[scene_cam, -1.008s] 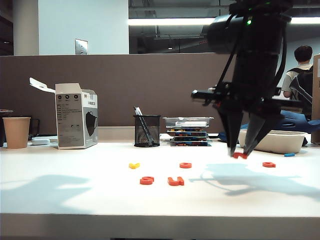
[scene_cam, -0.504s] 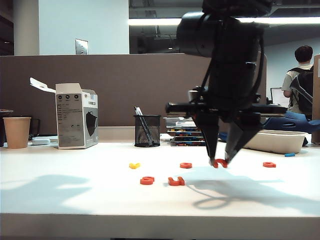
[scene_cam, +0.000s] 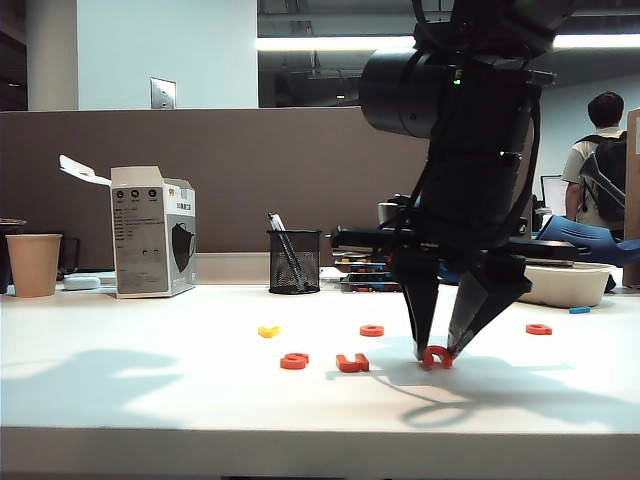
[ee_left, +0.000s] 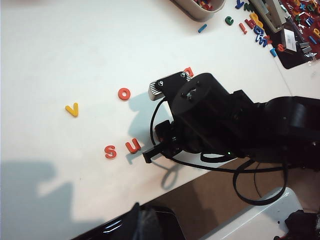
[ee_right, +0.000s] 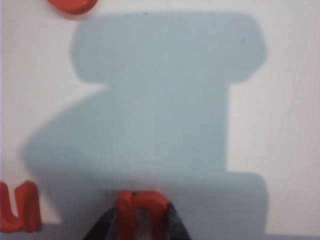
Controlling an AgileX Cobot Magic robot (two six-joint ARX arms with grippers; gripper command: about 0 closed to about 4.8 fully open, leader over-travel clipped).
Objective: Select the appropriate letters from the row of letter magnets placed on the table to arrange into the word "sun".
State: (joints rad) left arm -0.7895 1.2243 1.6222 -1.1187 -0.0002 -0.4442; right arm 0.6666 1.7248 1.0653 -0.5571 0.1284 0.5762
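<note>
The right gripper stands low over the table, its two dark fingers closed in on the orange-red n, which sits right at the tabletop just beside the u; whether the n actually touches the surface I cannot tell from here. From the right wrist view the n is pinched between the two fingertips, though its lower part runs off the edge of the picture, and the u next to it is also partly cut off. The s lies on the far side of the u from the n, so the three sit in a line near the front of the table. Behind them lie the yellow letter and a ring-like orange-red letter, with another orange-red letter off to the right, too small to read. The bulk of the right arm blocks most of the stacked trays and part of the shallow bowl at the back. The left gripper's fingers are shut on nothing; its wrist camera looks down on the s, the u and the yellow letter, while the right arm hides the n from that side. A mesh pen cup stands against the partition.
</note>
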